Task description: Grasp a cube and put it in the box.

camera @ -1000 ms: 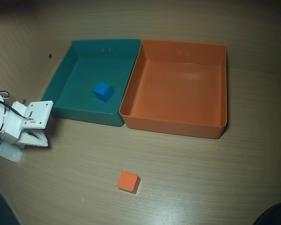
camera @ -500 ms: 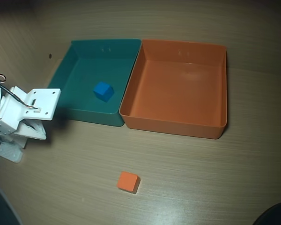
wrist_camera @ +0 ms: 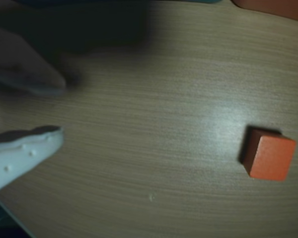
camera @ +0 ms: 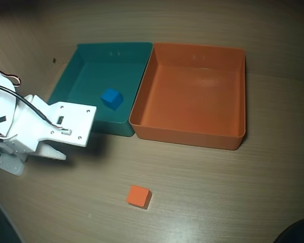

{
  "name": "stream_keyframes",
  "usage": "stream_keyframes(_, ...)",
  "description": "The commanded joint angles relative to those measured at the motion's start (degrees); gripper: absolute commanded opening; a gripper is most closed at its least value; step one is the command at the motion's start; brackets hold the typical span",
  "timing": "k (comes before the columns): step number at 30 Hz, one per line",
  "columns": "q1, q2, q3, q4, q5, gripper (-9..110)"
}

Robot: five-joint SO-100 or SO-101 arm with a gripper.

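The small solid orange cube with matte faces (camera: 139, 196) lies on the pale wood-grain table (camera: 218, 192), in front of the two trays and well apart from both; being a cube it has no long axis, but in the overhead view it sits turned a little, its edges skewed against the tray walls and the grain. The large shallow square orange plastic box (camera: 187, 131) stands at the upper right of that view, its inside holding nothing; its left wall touches the right wall of the teal plastic tray of like size (camera: 86, 66), and a small blue cube (camera: 111, 98) rests on the teal floor.

The white two-finger gripper (wrist_camera: 59, 111) enters the wrist view from the left; its jaws stand spread with bare table between them, the lower white finger (wrist_camera: 27, 148) sharp and the upper one blurred and shadowed; the orange cube (wrist_camera: 269, 156) lies well to the right of them, untouched.

Only the overhead view shows both trays whole, the blue cube, and the white arm body (camera: 45, 129) at the left edge beside the teal tray; the fingertips are not clear there; only the wrist view shows the gap between the jaws, with a sliver of orange box (wrist_camera: 278, 7) at its top right corner.
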Motion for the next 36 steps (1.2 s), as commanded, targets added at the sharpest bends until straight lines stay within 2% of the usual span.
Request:
stream_keyframes(1, 0.79, -2.20, -8.17, -0.53, -0.35, 25)
stream_keyframes(5, 0.79, -7.82, -14.24, -0.53, -0.35, 31)
stream_keyframes(22, 4.92, -35.51, -43.07, -0.53, -0.35, 31)
stream_keyframes(36, 6.94, -52.73, -55.37, -0.53, -0.44, 31)
